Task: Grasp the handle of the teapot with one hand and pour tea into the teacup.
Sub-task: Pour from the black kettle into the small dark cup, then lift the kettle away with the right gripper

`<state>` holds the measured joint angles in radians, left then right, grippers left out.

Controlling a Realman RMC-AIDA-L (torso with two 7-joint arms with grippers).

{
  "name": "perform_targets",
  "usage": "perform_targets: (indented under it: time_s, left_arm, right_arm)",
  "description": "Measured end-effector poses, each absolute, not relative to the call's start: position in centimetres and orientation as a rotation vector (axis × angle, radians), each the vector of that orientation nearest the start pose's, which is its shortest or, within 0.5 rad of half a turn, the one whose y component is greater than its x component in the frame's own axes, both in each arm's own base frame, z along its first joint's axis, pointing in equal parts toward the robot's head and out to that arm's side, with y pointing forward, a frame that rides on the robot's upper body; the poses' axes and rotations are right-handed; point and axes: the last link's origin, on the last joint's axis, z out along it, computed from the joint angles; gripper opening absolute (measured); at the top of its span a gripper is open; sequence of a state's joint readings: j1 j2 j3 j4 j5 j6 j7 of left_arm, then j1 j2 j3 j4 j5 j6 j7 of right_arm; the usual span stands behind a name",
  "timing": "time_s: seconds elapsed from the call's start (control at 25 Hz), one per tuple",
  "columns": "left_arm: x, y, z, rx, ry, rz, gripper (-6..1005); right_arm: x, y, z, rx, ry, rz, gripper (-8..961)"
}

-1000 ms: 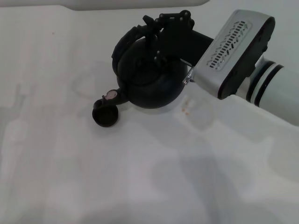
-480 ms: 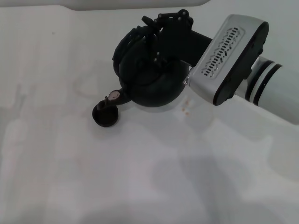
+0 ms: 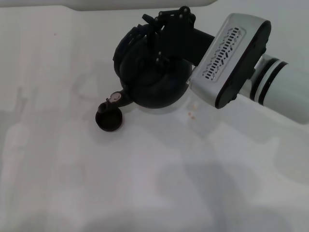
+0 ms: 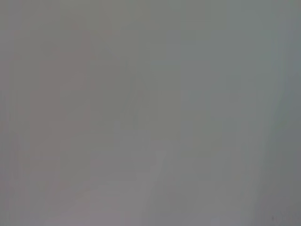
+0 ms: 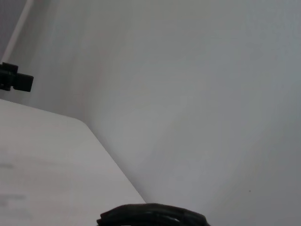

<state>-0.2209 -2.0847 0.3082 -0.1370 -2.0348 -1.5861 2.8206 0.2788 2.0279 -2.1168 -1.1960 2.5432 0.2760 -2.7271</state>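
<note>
The right claw (image 3: 161, 29), in the upper middle of the head view, is clamping the handle (image 3: 140, 36) of the teapot (image 3: 152, 79). Over the last second the arm has been drawing teapot and claw toward the top of the frame, and the capped spout (image 3: 116, 98) is now hanging right over the far rim of the teacup (image 3: 108, 119), left of centre on the counter (image 3: 154, 183). By appearances the pour is under way or ending. The left claw is out of sight.
</note>
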Motion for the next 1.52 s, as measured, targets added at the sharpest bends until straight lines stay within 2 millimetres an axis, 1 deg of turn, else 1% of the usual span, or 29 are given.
perform_targets:
  time_s: [0.96, 1.52]
  left_arm:
    - [-36.7, 22.0, 0.3, -1.383, -0.641, -0.873, 876]
    - [-36.5, 22.3, 0.3, -1.386, -0.636, -0.879, 876]
  right_arm:
    - [13.8, 33.0, -9.2, -2.270, -0.363, 0.367, 127]
    - [13.6, 33.6, -9.3, -2.258, -0.426, 0.327, 115]
